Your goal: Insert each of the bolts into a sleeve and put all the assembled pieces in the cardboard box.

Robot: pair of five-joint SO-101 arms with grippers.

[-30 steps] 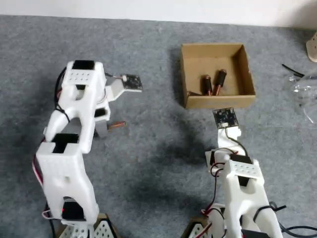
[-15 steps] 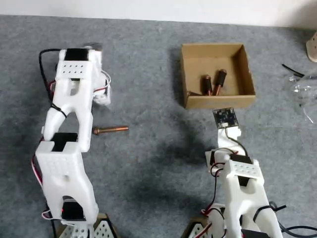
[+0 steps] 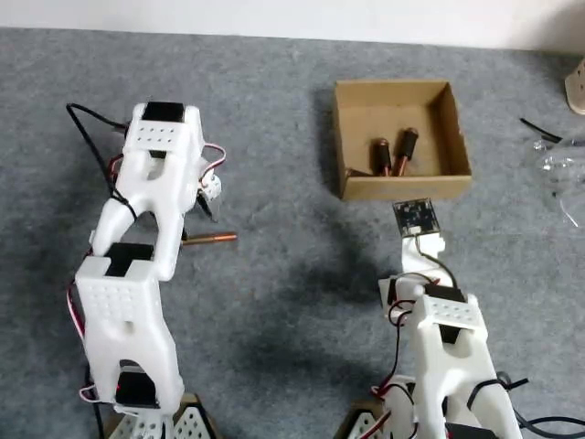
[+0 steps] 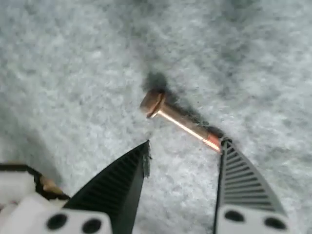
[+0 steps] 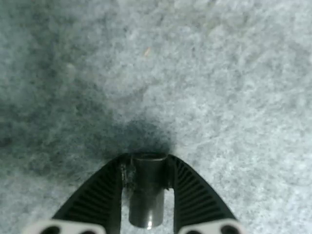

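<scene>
A copper bolt (image 4: 178,119) lies on the grey carpet, head away from my left gripper (image 4: 185,145). That gripper hangs open just above it, and the bolt's threaded tip sits by one fingertip (image 4: 225,146). From above, the bolt (image 3: 212,239) pokes out to the right from under the left arm (image 3: 155,183). My right gripper (image 5: 147,163) is shut on a dark sleeve (image 5: 147,190), held upright over bare carpet. The right arm (image 3: 430,302) stands just in front of the cardboard box (image 3: 402,187), which holds two assembled pieces (image 3: 393,154).
Clear plastic and a black cable (image 3: 558,155) lie at the right edge of the carpet. Open carpet lies between the two arms and in front of the box.
The left arm swung away toward the back left, leaving the bolt on the carpet, then came back over it with its gripper open. The right arm has stayed still.
</scene>
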